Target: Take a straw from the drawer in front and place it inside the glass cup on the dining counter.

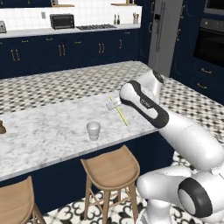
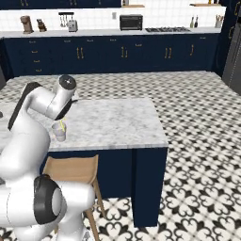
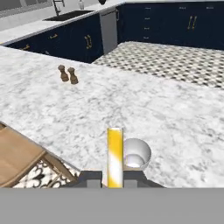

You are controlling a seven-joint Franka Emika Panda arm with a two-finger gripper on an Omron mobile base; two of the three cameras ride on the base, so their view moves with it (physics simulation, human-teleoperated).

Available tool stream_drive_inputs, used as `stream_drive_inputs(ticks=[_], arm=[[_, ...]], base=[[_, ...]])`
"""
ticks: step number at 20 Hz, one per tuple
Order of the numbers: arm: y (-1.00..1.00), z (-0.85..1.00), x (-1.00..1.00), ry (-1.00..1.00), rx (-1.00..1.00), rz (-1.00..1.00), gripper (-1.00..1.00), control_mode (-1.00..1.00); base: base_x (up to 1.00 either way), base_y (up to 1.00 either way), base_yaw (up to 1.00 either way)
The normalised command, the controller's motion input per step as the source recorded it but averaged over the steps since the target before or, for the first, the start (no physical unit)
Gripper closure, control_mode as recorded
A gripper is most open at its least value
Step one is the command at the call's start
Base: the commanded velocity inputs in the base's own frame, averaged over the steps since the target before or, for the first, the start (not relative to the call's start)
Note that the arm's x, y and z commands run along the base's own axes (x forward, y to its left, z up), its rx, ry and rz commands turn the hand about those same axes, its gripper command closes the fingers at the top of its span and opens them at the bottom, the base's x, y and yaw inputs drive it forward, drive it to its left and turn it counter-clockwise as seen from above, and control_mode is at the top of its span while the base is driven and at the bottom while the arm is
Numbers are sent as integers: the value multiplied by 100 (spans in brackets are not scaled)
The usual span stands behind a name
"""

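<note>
So we're at the drop-off step: the gripper point(image 3: 114, 180) is clamped on the yellow straw point(image 3: 115, 155), hovering over the dining counter point(image 1: 52, 127) near the glass cup point(image 1: 93, 130). Next it probably needs to line the straw's tip up over the cup's mouth, then lower and release.

- One straw point(image 3: 115, 156) is showing, yellow
- One glass cup point(image 1: 93, 130) is standing on the one dining counter point(image 1: 52, 127)
- Two wooden stools point(image 1: 111, 168) are sitting below
- Two small brown shakers point(image 3: 68, 75) are standing together
- One toaster oven point(image 1: 61, 20) is sitting behind
</note>
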Motion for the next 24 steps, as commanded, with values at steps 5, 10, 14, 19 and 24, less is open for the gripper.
stream_drive_inputs(ticks=[5,10,14,19,24], arm=[[39,0,53,-4,16,32,100,-100],[52,-4,9,0,20,25,100,-100],[18,-14,18,-2,25,23,100,-100],[11,-27,41,-1,22,20,100,-100],[9,-19,55,-2,15,16,100,-100]], base=[[0,0,0],[0,0,0],[0,0,0],[0,0,0],[0,0,0]])
